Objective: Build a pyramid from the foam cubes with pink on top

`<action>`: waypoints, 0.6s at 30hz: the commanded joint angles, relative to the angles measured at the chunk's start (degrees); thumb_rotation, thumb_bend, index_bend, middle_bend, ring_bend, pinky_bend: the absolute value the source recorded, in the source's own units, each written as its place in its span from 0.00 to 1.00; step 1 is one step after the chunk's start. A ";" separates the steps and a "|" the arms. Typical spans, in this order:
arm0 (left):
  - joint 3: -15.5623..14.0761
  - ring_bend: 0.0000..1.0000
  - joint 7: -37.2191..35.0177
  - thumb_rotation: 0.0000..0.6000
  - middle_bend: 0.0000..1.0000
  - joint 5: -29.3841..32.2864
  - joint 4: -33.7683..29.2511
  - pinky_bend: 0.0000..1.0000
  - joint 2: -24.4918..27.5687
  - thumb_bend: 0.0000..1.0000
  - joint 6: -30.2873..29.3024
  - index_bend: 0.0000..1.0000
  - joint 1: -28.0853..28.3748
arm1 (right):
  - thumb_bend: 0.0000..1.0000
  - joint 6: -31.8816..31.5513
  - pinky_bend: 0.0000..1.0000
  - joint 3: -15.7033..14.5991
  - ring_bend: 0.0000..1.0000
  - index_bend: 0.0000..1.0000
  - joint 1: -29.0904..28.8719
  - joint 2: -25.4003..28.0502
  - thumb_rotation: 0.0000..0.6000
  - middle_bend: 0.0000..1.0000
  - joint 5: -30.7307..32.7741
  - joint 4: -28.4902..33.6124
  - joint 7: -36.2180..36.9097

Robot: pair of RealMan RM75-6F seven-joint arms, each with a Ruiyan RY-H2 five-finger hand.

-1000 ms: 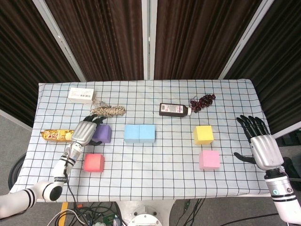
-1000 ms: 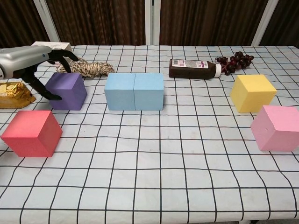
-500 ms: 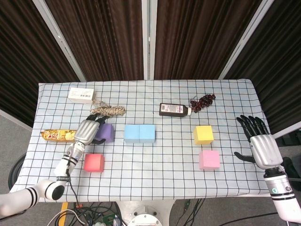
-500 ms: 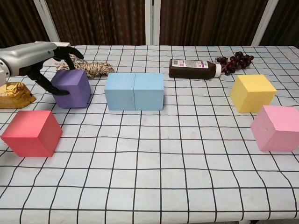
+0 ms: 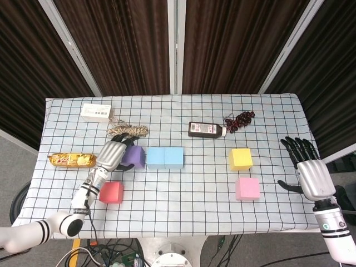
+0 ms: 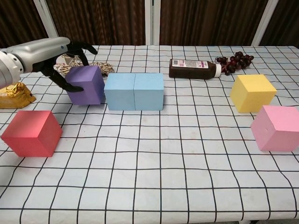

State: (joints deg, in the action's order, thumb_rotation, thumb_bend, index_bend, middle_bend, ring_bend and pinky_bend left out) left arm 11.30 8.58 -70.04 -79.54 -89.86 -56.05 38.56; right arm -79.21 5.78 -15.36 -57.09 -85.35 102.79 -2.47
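Observation:
My left hand grips the purple cube from its left side, thumb on the front face and fingers over the back, as the chest view shows. The cube is held just off the table, a small gap from the left end of the two light-blue cubes, which stand side by side. A red cube lies in front of the hand. On the right side are the yellow cube and, nearer me, the pink cube. My right hand hovers open at the table's right edge, holding nothing.
A dark bottle lies behind the blue cubes, with dark grapes beside it. A coil of rope and a white box sit at the back left. A gold snack packet lies at the left edge.
My left hand has carried the purple cube to the right, from a wider gap away to close beside the blue cubes. The right hand has stayed put.

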 commanded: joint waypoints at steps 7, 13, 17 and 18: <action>-0.01 0.10 0.94 1.00 0.41 1.03 1.63 0.16 -2.50 0.21 -0.38 0.16 0.69 | 0.00 -0.16 0.00 0.01 0.00 0.00 0.50 0.12 1.00 0.06 -0.12 -0.25 0.35; -0.08 0.11 1.44 1.00 0.41 1.39 2.18 0.16 -3.35 0.21 -1.18 0.16 0.57 | 0.00 -0.06 0.00 0.13 0.00 0.00 0.66 0.18 1.00 0.06 -0.07 -0.52 0.51; -0.38 0.11 1.27 1.00 0.41 1.52 2.25 0.16 -3.69 0.21 -0.91 0.16 0.58 | 0.00 -0.05 0.00 0.19 0.00 0.00 0.77 0.26 1.00 0.06 -0.06 -0.46 0.36; -0.43 0.11 1.37 1.00 0.41 1.39 2.45 0.16 -3.86 0.21 -1.13 0.16 0.57 | 0.00 -0.01 0.00 0.19 0.00 0.00 0.79 0.27 1.00 0.06 -0.07 -0.41 0.35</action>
State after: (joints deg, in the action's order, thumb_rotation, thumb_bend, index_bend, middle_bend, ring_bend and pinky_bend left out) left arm 10.91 9.91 -68.59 -77.19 -93.63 -57.07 39.14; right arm -79.21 5.96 -14.58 -56.83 -85.42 102.38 -2.11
